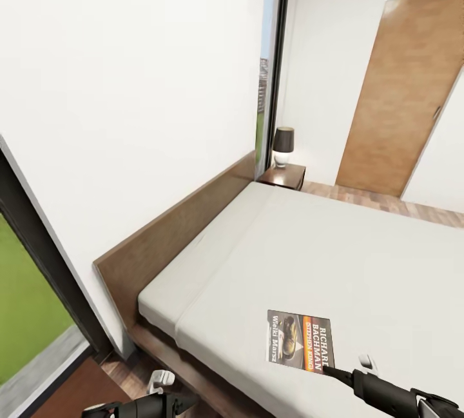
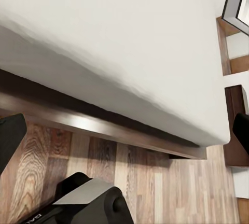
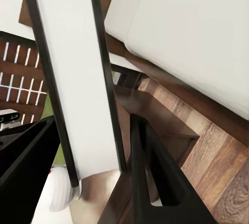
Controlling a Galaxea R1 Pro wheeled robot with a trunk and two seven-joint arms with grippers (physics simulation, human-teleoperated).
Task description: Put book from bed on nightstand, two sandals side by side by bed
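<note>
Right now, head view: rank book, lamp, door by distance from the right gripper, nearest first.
1. book: above the mattress, its near corner held in the right gripper.
2. lamp: on the nightstand past the bed's far end, by the window.
3. door: far wall, beyond the nightstand.

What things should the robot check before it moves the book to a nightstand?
1. Book is off the bed: ok.
2. Nothing lies on top of the book: ok.
3. Right gripper on the book: ok, its fingers hold the book's near corner.
4. Right gripper closed on the book: ok, the right wrist view shows the book between its fingers.
5. Nightstand has room for the book: cannot tell, a lamp stands on it and it is far off.
6. Left gripper out of the way: ok, it is low by the bed's side, away from the book.
</note>
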